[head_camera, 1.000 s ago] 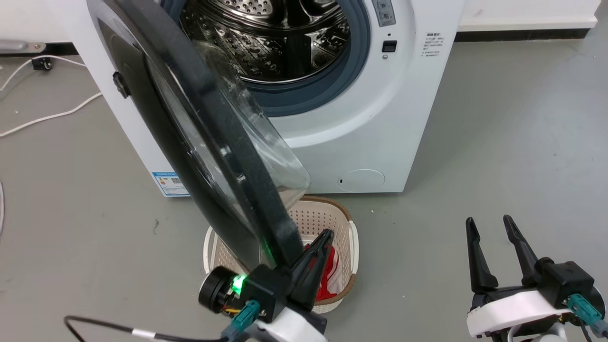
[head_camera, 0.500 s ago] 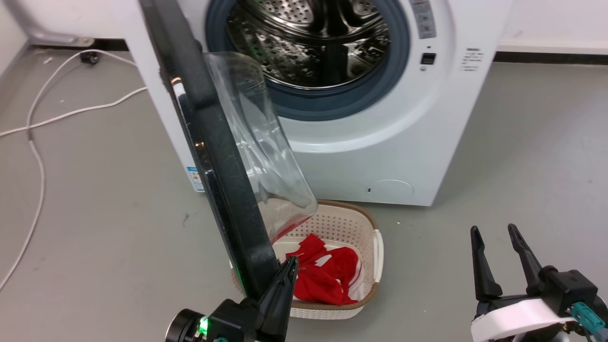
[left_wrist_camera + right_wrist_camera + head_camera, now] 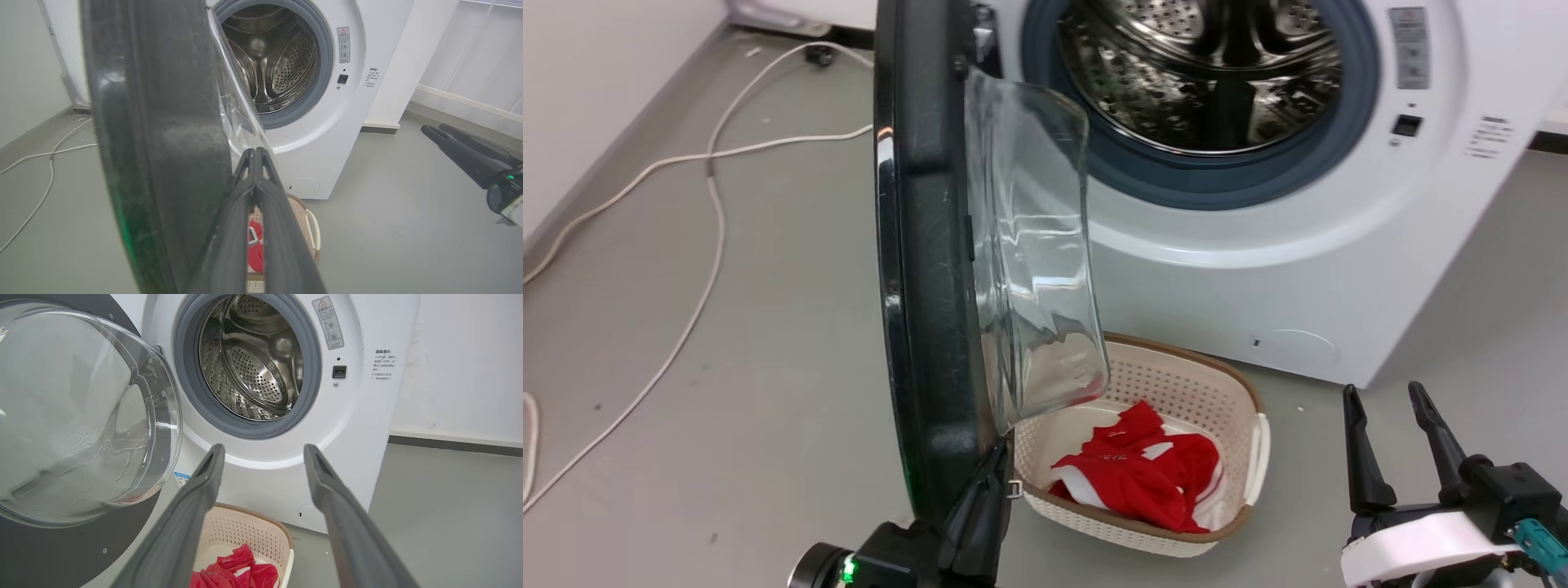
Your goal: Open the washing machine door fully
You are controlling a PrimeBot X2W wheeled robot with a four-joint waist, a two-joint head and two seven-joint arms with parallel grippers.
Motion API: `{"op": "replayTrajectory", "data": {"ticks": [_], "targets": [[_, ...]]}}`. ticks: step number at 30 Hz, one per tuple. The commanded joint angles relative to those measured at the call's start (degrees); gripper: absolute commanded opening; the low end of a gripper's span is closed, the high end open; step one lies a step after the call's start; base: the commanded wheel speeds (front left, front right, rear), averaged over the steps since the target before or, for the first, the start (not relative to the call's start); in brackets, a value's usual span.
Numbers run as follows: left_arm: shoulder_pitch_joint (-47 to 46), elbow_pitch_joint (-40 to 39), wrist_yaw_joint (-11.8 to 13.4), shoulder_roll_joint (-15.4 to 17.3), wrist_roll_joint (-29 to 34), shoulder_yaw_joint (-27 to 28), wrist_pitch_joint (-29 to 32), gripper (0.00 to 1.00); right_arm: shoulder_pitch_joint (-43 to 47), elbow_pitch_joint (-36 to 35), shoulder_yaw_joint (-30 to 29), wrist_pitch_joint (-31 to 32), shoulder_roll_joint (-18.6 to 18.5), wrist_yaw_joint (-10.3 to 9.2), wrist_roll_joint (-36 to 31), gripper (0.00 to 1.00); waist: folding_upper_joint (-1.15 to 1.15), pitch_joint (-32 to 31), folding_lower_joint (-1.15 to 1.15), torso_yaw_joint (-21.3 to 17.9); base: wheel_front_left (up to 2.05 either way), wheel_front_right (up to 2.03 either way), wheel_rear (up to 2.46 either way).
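1. The door stands edge-on at centre left, swung out from the washing machine at upper right.
2. Left gripper, bottom centre: fingers pressed together beside the door's lower rim.
3. Right gripper, lower right: spread wide, empty.

a white front-loading washing machine stands on the floor, its perforated steel drum exposed inside a grey-blue rubber ring. its round black washing machine door stands open, seen edge-on, its clear glass bowl bulging toward the machine.

Clear drum mouth; door left, basket below.
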Motion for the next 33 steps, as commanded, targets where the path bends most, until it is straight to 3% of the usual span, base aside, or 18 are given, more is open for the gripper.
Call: {"op": "replayTrajectory", "data": {"ticks": [1,7,16,29,33], "targets": [[0.44,-0.01,0.89,0.29,-0.25,1.06,-0.69,0.0,0.13,-0.48,-0.24,0.1,0.11,-0.04,-0.42,1.0,0.0,0.56,0.0,2.43,0.0,0.0,0.0],[-0.32,1.55,1.44,0.63,-1.35,3.64,-3.02,0.0,-0.46,-1.26,-0.25,0.47,0.11,-0.04,-0.83,1.0,0.0,1.38,0.0,5.44,0.0,0.0,0.0],[-2.35,5.41,2.12,1.8,-5.25,11.43,-7.59,0.0,-1.5,-1.91,0.29,1.0,0.11,-0.04,-1.47,1.0,0.0,2.75,0.0,5.8,0.0,0.0,0.0],[-9.2,15.09,-1.61,4.13,-12.83,25.92,-12.09,0.0,-3.13,-3.24,-0.24,2.4,0.11,-0.04,-2.69,1.0,0.0,6.53,0.0,3.99,0.0,0.0,0.0],[-11.45,18.66,-4.03,5.1,-14.66,30.76,-12.4,0.0,-3.63,-3.75,-0.38,2.81,0.12,-0.04,-3.15,1.0,0.0,7.83,0.0,3.63,0.0,0.0,0.0]]}}
